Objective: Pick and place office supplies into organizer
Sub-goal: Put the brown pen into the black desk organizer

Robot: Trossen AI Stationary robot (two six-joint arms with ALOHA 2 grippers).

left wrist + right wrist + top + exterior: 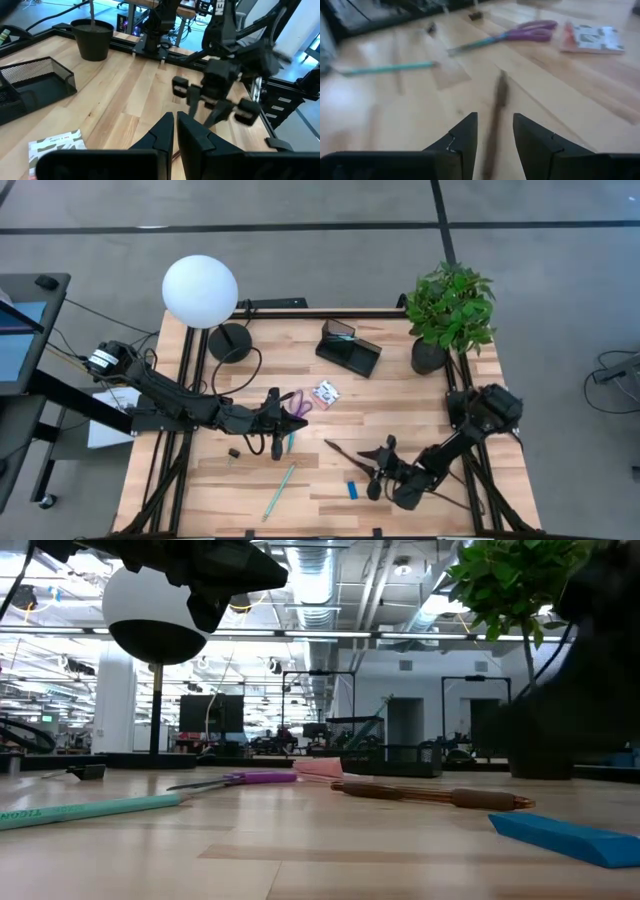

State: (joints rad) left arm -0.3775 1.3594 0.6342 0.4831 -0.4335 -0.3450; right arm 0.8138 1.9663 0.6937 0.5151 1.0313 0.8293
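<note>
Mid-table, dark pen [345, 450] lying diagonal

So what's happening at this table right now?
Two robot arms are sorting office supplies into a black organizer, which already holds a teal item. The right gripper, fingers open, hovers over a dark pen on the table. The left gripper, fingers shut and holding nothing visible, sits near the purple scissors. A teal pen, a blue block and a white packet lie loose.
</note>
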